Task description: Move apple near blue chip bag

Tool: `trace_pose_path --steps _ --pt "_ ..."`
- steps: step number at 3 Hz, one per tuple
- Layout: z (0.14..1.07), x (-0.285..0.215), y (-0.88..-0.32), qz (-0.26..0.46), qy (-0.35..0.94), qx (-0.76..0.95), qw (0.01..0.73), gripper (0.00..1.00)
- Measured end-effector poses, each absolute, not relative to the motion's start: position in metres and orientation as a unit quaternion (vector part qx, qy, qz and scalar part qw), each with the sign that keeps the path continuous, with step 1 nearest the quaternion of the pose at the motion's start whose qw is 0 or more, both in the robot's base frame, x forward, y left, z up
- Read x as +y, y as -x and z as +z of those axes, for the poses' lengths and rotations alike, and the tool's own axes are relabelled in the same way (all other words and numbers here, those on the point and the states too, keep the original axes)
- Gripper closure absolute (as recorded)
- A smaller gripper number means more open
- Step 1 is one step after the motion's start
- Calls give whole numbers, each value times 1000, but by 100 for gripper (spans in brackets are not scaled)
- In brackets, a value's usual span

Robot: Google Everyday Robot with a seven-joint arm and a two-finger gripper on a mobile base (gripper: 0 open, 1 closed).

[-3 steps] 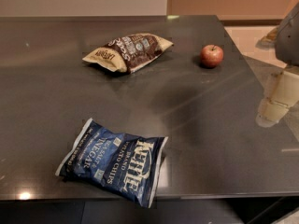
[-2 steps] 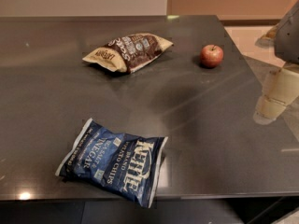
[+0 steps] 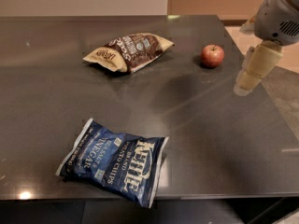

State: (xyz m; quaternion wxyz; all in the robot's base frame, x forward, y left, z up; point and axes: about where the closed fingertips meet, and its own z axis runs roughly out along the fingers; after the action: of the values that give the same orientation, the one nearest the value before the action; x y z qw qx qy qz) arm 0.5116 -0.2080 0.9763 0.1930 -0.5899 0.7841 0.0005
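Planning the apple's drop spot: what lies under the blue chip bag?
Only the dark table shows around the blue chip bag; whatever its body covers is hidden. The apple sits far back; the end effector hovers to its right.

A brown and tan chip bag [image 3: 128,52] lies on the dark table [image 3: 210,125], toward its far side.

Table [image 3: 205,125]: apple [image 3: 212,56], blue chip bag [image 3: 114,167], brown bag [image 3: 128,52]

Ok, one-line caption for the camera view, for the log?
Gripper hovers above the table, right of the untouched apple; blue chip bag lies at the near edge, brown chip bag farther back.
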Motion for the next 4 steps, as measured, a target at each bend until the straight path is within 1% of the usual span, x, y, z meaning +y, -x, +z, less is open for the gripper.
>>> trace_pose_path --steps 2,3,4 --pt "958 -211 -602 25 582 785 211 0" --pt "936 -225 -634 34 561 798 215 0" --pt "917 -236 -658 46 518 821 235 0"
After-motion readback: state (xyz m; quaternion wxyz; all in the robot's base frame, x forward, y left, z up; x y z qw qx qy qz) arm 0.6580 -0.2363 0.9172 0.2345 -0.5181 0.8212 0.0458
